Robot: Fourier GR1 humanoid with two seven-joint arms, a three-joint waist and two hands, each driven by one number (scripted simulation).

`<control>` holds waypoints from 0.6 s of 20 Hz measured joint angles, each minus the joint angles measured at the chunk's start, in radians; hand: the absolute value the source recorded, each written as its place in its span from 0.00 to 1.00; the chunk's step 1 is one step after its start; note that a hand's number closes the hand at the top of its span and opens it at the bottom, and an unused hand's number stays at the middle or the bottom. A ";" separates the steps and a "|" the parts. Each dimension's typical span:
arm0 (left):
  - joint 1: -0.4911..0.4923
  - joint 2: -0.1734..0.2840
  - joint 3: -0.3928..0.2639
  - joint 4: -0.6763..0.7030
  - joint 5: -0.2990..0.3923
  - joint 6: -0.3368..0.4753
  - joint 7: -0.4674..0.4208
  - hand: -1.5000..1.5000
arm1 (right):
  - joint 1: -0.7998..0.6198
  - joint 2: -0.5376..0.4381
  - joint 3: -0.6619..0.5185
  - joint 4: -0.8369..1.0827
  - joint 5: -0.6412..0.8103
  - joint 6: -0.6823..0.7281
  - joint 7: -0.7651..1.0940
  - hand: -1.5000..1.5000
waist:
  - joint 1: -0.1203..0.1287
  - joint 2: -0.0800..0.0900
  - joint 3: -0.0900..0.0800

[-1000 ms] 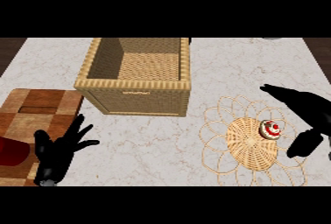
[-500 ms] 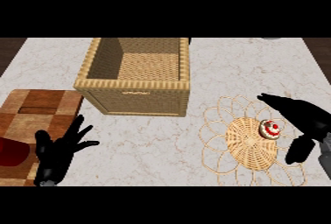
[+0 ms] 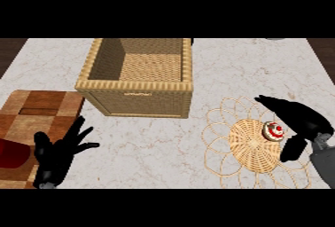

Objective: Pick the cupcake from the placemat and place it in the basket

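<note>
The cupcake, white with red markings, sits on the right part of a round woven placemat with looped edging. My right hand is open around it, fingers arching past its far side and the thumb hanging at its near right, apart from it. The wicker basket stands to the upper left of the placemat, its inside showing only woven walls and floor. My left hand rests open at the lower left, fingers spread.
A checkered wooden board lies at the left edge under the left hand, with a dark red object on it. The marble counter lies between basket, board and placemat.
My right hand has shifted left and down toward the cupcake, its fingers now arching over it. The left hand, basket and cupcake stay where they were.
</note>
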 measured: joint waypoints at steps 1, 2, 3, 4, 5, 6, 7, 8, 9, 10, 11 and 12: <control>0.003 0.000 -0.001 -0.006 -0.003 0.001 0.004 0.50 | 0.004 0.007 0.001 0.007 0.009 -0.008 -0.002 1.00 | 0.000 0.000 -0.001; 0.006 -0.003 0.001 -0.005 -0.008 0.003 -0.001 0.50 | 0.013 0.011 0.003 0.005 0.017 -0.016 -0.008 1.00 | -0.002 -0.001 0.000; 0.002 -0.002 0.003 -0.002 -0.012 0.005 0.006 0.50 | 0.014 0.017 0.012 0.000 0.030 -0.020 -0.010 1.00 | -0.003 -0.001 0.000; 0.001 -0.001 0.004 -0.003 -0.015 0.005 0.010 0.50 | 0.021 0.007 0.017 -0.004 0.042 -0.028 -0.031 1.00 | -0.003 -0.001 0.000; -0.003 -0.001 0.009 0.004 -0.010 -0.003 0.008 0.50 | 0.013 0.001 0.020 -0.002 0.053 -0.029 -0.047 1.00 | -0.003 -0.001 0.000; -0.004 -0.002 0.010 0.005 -0.009 -0.004 0.010 0.50 | 0.004 -0.005 0.022 0.009 0.065 -0.036 -0.068 1.00 | -0.002 0.000 0.000; -0.006 -0.003 0.013 0.008 -0.011 -0.004 0.010 0.50 | 0.006 -0.011 0.026 0.011 0.082 -0.050 -0.084 1.00 | -0.003 -0.001 0.000; -0.010 -0.005 0.017 0.017 -0.013 -0.005 0.003 0.50 | 0.005 -0.011 0.030 0.014 0.097 -0.064 -0.095 1.00 | -0.003 -0.001 0.001; -0.004 -0.007 0.016 0.014 -0.017 -0.008 -0.009 0.50 | 0.011 -0.015 0.031 0.014 0.111 -0.079 -0.109 1.00 | -0.004 -0.002 0.001; -0.002 -0.010 0.018 0.018 -0.019 -0.010 -0.019 0.50 | 0.009 -0.018 0.033 0.009 0.121 -0.081 -0.113 1.00 | -0.004 -0.002 0.002; 0.003 -0.013 0.015 0.013 -0.027 -0.006 -0.026 0.50 | 0.009 -0.013 0.039 0.012 0.132 -0.087 -0.117 1.00 | -0.003 -0.003 0.002; 0.000 -0.013 0.013 0.008 -0.032 0.001 -0.011 0.50 | -0.007 0.021 0.058 0.000 0.147 -0.081 -0.076 1.00 | -0.001 -0.002 0.001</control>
